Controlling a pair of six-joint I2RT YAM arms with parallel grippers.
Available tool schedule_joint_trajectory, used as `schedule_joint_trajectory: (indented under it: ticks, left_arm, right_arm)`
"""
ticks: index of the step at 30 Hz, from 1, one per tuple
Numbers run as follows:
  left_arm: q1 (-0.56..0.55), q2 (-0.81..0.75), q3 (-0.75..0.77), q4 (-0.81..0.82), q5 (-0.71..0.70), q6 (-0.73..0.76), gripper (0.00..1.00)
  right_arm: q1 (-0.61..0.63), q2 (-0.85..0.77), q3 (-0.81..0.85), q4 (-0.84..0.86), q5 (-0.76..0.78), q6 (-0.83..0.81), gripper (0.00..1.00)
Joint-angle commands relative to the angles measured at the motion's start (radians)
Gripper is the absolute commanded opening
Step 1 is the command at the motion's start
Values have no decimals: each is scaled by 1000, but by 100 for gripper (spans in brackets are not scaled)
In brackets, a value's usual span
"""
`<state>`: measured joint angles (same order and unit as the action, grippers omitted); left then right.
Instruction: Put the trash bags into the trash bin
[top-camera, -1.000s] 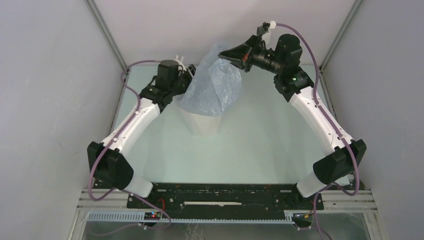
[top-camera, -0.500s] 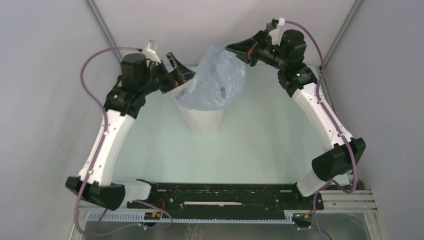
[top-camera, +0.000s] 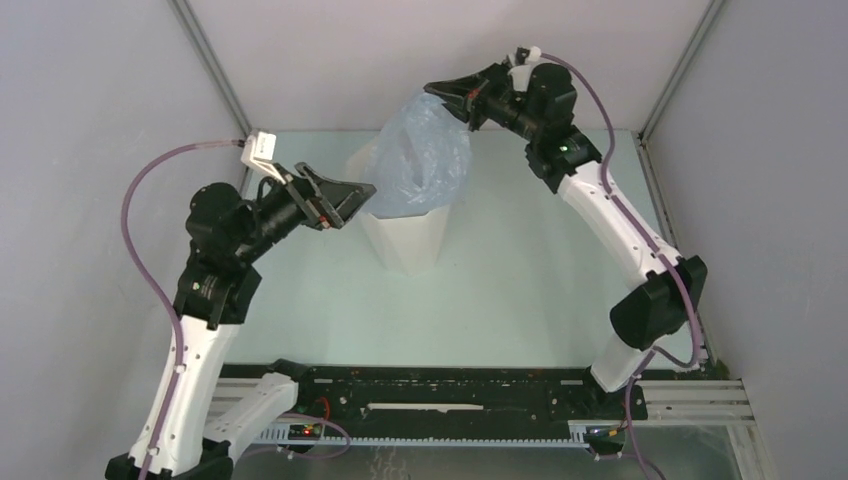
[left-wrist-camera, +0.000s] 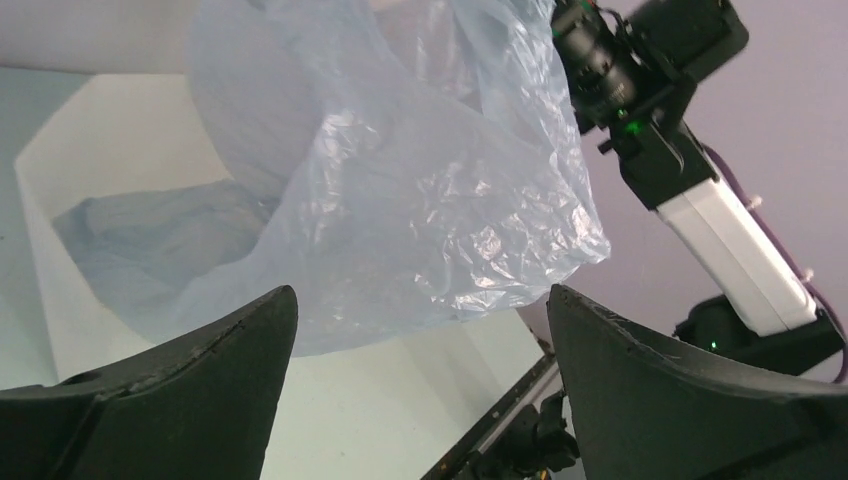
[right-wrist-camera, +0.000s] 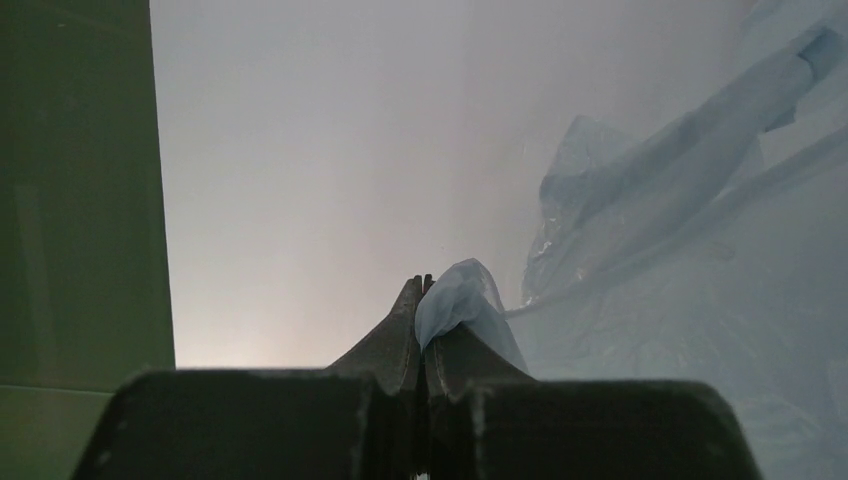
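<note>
My right jaws clenched on top edge of trash bag (top-camera: 425, 160), held high so lower end hangs inside trash bin (top-camera: 405, 245) on tabletop (top-camera: 520, 290); left jaws released, gaping beside rim, I guess to tuck film in

Pale blue trash bag (top-camera: 425, 160), white trash bin (top-camera: 405, 240)

A lab-style robot test cell: bare grey wall panels (top-camera: 90, 150), aluminium frame posts (top-camera: 210, 60), pale green tabletop (top-camera: 520, 290).

No readable text, labels or numbers, none legible on the trash bag (left-wrist-camera: 400, 200)
</note>
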<state>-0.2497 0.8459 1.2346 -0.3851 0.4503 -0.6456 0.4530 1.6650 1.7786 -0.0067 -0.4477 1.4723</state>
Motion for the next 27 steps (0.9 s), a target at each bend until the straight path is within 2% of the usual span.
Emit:
schedule_joint_trajectory:
  ticks: [1, 5, 7, 11, 13, 16, 19, 24, 27]
  left_arm:
    - [-47, 32, -47, 37, -42, 67, 100]
    - [-48, 98, 30, -92, -258, 95, 99]
    - [-47, 127, 66, -149, -341, 113, 99]
    - [-33, 176, 87, -169, -379, 126, 98]
    - [-28, 205, 92, -163, -384, 126, 88]
    - [-14, 240, 92, -155, -426, 122, 67]
    - [7, 253, 122, -137, -406, 122, 45]
    - [12, 241, 203, -109, -384, 132, 26]
    - [12, 238, 161, 19, -337, 101, 19]
  right_arm:
    - [46, 78, 94, 76, 23, 78, 0]
    - [82, 145, 150, 107, 43, 104, 0]
    - [104, 213, 232, 107, 34, 98, 0]
    - [131, 321, 376, 98, 3, 48, 0]
    - [125, 352, 403, 98, -28, 20, 0]
    - [100, 360, 374, 106, -95, -43, 0]
    - [63, 355, 354, 87, -190, -137, 0]
    - [15, 296, 315, 32, -297, -261, 0]
    - [4, 259, 319, -21, -327, -349, 0]
